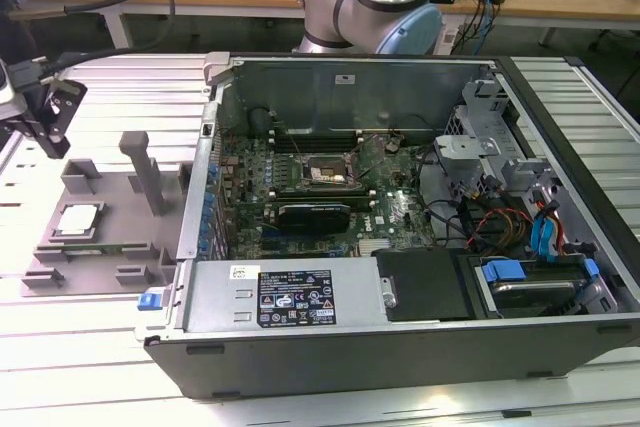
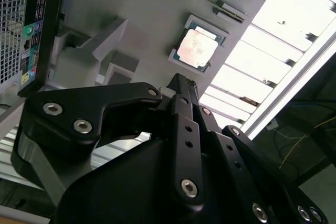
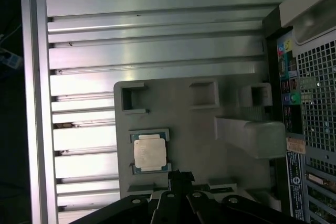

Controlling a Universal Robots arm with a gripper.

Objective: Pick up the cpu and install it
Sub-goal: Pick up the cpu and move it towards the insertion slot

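Open computer case [image 1: 450, 347] is sitting on the slatted metal table [image 1: 90, 357], green motherboard [image 1: 395, 212] showing inside. Grey plastic tray [image 1: 125, 227] with upright posts is lying just beside it, on the exterior view's left

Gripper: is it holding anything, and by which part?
Nothing is held. The cpu lies in the grey tray, with the gripper apart from it.

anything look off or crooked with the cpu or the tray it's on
Nothing stands out. The cpu lies flat and square in its recess on the grey tray, beside the open computer case, and the pincer hangs clear of it.
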